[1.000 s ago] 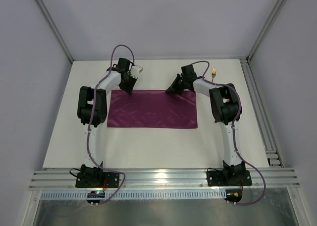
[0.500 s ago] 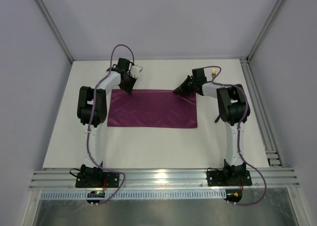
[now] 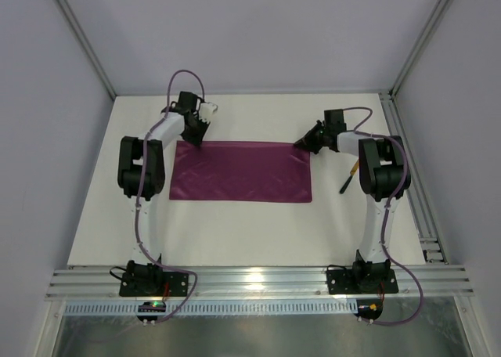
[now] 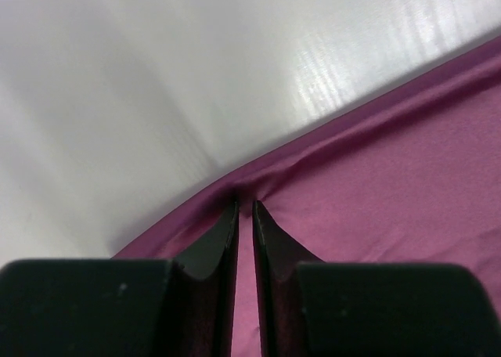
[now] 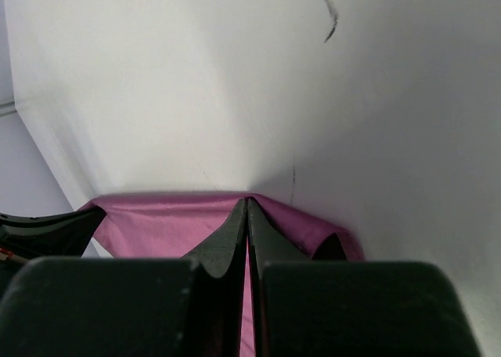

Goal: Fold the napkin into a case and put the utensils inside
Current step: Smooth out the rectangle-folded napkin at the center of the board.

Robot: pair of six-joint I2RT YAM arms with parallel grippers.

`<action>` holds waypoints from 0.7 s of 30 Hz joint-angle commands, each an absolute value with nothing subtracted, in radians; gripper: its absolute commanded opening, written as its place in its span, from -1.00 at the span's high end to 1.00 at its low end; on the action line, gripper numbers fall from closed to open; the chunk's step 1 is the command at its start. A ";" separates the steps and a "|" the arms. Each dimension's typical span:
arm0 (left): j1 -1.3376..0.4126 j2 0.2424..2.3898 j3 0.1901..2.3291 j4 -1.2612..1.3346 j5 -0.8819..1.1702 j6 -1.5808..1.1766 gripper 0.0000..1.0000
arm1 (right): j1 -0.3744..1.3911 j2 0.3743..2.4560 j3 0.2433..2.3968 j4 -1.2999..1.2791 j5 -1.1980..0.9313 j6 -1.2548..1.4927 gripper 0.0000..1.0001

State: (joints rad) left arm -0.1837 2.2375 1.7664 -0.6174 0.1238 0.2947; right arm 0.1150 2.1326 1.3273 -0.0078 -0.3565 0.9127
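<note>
The magenta napkin (image 3: 241,173) lies flat as a wide rectangle in the middle of the white table. My left gripper (image 3: 192,141) is at its far left corner. In the left wrist view that gripper (image 4: 244,207) is shut on the napkin's (image 4: 391,161) puckered edge. My right gripper (image 3: 302,144) is at the far right corner. In the right wrist view it (image 5: 247,203) is shut on the napkin's (image 5: 156,220) edge, which curls up beside the tips. One slim, dark-handled utensil (image 3: 347,179) lies to the right of the napkin, partly behind the right arm.
An aluminium rail (image 3: 411,169) runs along the table's right side, and a wider one (image 3: 258,280) crosses the near edge by the arm bases. Grey walls enclose the table on three sides. A thin dark mark (image 5: 330,24) shows on the table in the right wrist view.
My right gripper has slid right along the napkin's far edge to its right corner. The left gripper has shifted slightly left. A utensil now shows beside the right arm.
</note>
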 commanded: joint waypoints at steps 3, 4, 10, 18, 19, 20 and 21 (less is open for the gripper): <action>-0.135 2.191 1.741 -0.620 0.094 0.314 0.74 | 0.072 2.095 1.290 -0.066 -0.304 0.856 0.93; -0.130 2.191 1.740 -0.618 0.091 0.316 0.74 | 0.069 2.095 1.290 -0.069 -0.302 0.854 0.93; -0.089 2.200 1.741 -0.607 0.069 0.325 0.74 | 0.061 2.097 1.307 -0.094 -0.293 0.825 0.93; -0.031 2.203 1.743 -0.591 0.064 0.322 0.74 | 0.060 2.108 1.315 -0.101 -0.290 0.807 0.93; -0.026 2.204 1.744 -0.585 0.061 0.322 0.74 | 0.060 2.109 1.315 -0.103 -0.291 0.804 0.92; -0.018 2.210 1.746 -0.584 0.058 0.324 0.74 | 0.060 2.109 1.316 -0.101 -0.293 0.802 0.93; -0.015 2.214 1.747 -0.584 0.058 0.324 0.74 | 0.060 2.109 1.316 -0.103 -0.293 0.801 0.92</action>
State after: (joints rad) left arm -0.0387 2.2299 1.7546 -0.6052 0.0971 0.3035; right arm 0.0723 2.1181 1.3148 -0.0223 -0.3611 0.8536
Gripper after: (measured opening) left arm 0.131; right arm 0.037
